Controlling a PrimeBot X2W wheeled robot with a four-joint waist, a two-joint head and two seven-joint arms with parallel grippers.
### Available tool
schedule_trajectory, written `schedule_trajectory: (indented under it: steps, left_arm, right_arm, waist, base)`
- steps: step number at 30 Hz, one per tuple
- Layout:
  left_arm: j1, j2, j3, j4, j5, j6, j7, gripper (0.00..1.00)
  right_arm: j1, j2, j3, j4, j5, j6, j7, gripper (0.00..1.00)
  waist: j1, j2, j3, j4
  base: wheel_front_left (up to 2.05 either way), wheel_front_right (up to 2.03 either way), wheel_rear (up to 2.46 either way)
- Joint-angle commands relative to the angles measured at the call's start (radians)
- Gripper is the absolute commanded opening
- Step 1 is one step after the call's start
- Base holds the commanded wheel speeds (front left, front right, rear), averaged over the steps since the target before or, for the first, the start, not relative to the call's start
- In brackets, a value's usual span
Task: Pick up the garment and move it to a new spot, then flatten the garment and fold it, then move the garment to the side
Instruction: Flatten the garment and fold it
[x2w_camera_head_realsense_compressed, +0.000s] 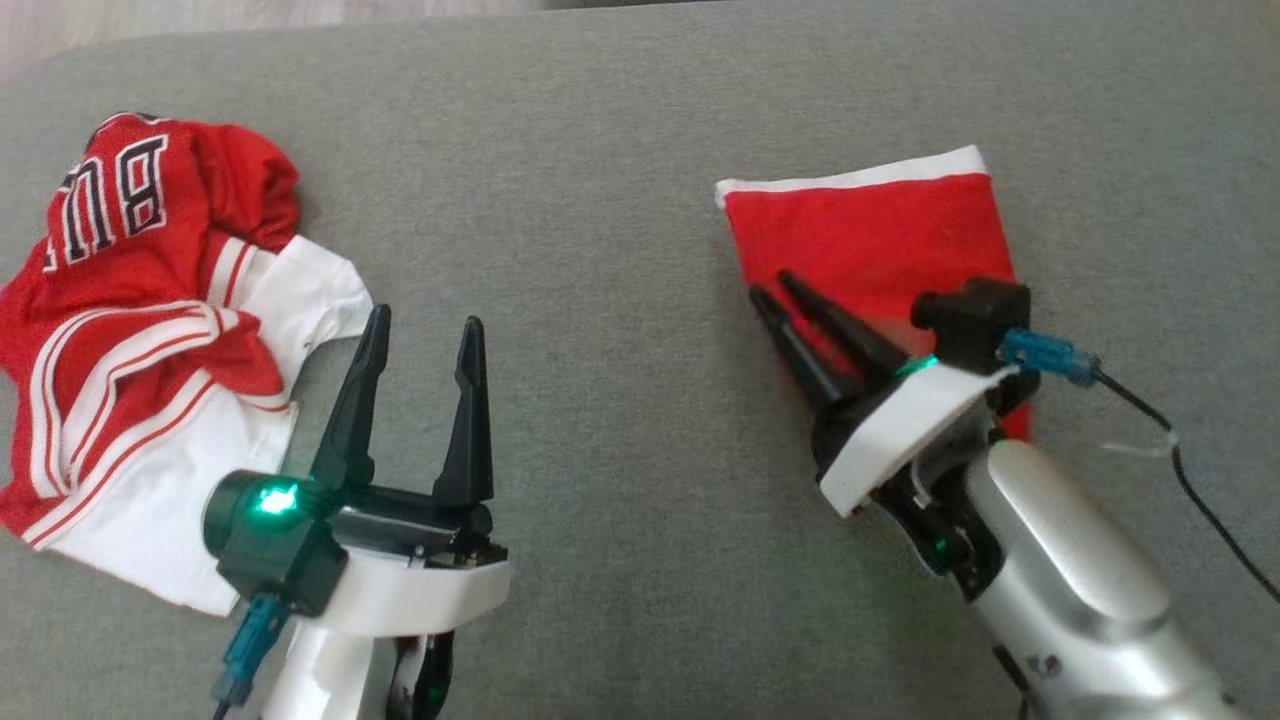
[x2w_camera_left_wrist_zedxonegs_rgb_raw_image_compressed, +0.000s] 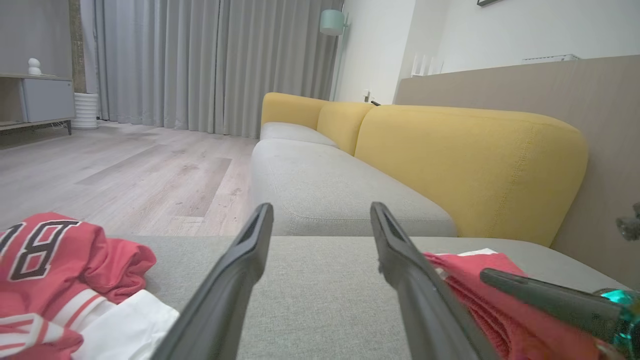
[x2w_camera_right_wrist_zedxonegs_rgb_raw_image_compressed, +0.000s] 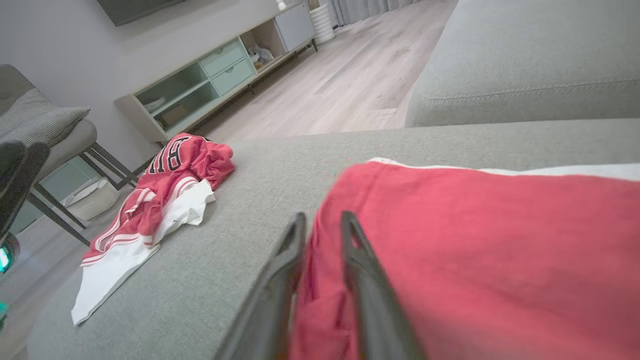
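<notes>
Apparently the fold is done: the garment (x2w_camera_head_realsense_compressed: 870, 240) lies as a flat red wedge with a white band along its top edge, right of centre in the head view. The right claw (x2w_camera_head_realsense_compressed: 772, 284) sits at its left edge. In the right wrist view its fingers stand a narrow gap apart with a ridge of red cloth between them. I cannot tell whether they pinch that cloth or merely straddle it. The left claw (x2w_camera_head_realsense_compressed: 426, 320) is spread wide and holds nothing, at the lower left, just beside a crumpled jersey (x2w_camera_head_realsense_compressed: 130, 330).

What remains looks like the shift to the side, or the release after it. If the garment is to be slid, the claw should bite through all the layers at the edge and drag low and flat, so the fold does not peel apart. If it is to be let go, the fingers should widen fully before backing out along their own line, or the tips may snag the top layer.

The seat (x2w_camera_head_realsense_compressed: 620, 200) is grey woven fabric, with enough grip to tug at the cloth. In the left wrist view a yellow backrest (x2w_camera_left_wrist_zedxonegs_rgb_raw_image_compressed: 465, 165) runs at right, pale wood floor (x2w_camera_left_wrist_zedxonegs_rgb_raw_image_compressed: 125, 170) and grey curtains (x2w_camera_left_wrist_zedxonegs_rgb_raw_image_compressed: 200, 60) at upper left.
</notes>
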Motion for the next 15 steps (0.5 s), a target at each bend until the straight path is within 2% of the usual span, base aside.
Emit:
schedule_trajectory:
  steps: [1,8,12,15]
  left_arm:
    - [-0.011,-0.001,0.027,-0.029,-0.010,0.010,-0.005,1.00]
    - [0.008,-0.001,0.027,-0.031,-0.016,0.017,-0.005,1.00]
    - [0.019,-0.001,0.033,-0.035,-0.017,0.023,-0.005,1.00]
    - [0.027,-0.001,0.040,-0.040,-0.015,0.029,-0.005,1.00]
  right_arm:
    - [-0.004,0.008,-0.025,-0.050,-0.019,-0.001,-0.020,1.00]
    - [0.095,0.010,-0.242,-0.172,-0.133,-0.001,-0.105,1.00]
    - [0.159,0.000,-0.374,-0.186,-0.148,-0.001,-0.141,1.00]
    - [0.196,-0.014,-0.429,-0.161,-0.161,-0.001,-0.175,1.00]
  waist:
    - [0.0000,-0.0001,-0.002,0.007]
    - [0.0000,-0.0001,-0.029,0.011]
    - [0.0000,-0.0001,-0.050,0.008]
    - [0.0000,-0.0001,-0.066,0.009]
  base:
    - [0.00,0.00,0.00]
    - [0.00,0.00,0.00]
    - [0.00,0.00,0.00]
    - [0.00,0.00,0.00]
